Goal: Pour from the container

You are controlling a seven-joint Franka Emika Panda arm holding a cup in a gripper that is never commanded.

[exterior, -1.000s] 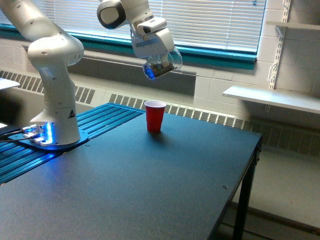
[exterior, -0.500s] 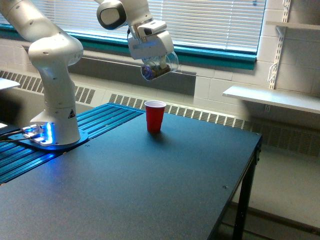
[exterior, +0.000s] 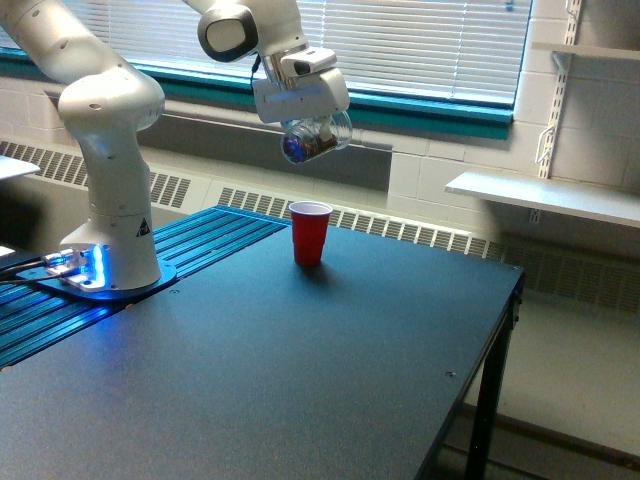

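Note:
The container (exterior: pixel 322 137), a small clear plastic cup, is held in the air by my gripper (exterior: pixel 308 138), which is shut on it. It lies tipped on its side, with its mouth toward the exterior view's right and up, and something dark shows inside. It hangs above the red cup (exterior: pixel 310 232). The red cup stands upright on the dark table (exterior: pixel 300 370) near its far edge, white inside. I cannot see whether anything is falling from the container.
The arm's white base (exterior: pixel 110 230) stands at the exterior view's left on a blue ribbed strip (exterior: pixel 200 245). A window with blinds and a radiator run behind the table. A white shelf (exterior: pixel 545 195) juts from the wall at the right, where the table's edge drops off.
The gripper has shifted a little to the exterior view's left with the container, which has turned further on its side. The red cup has not moved.

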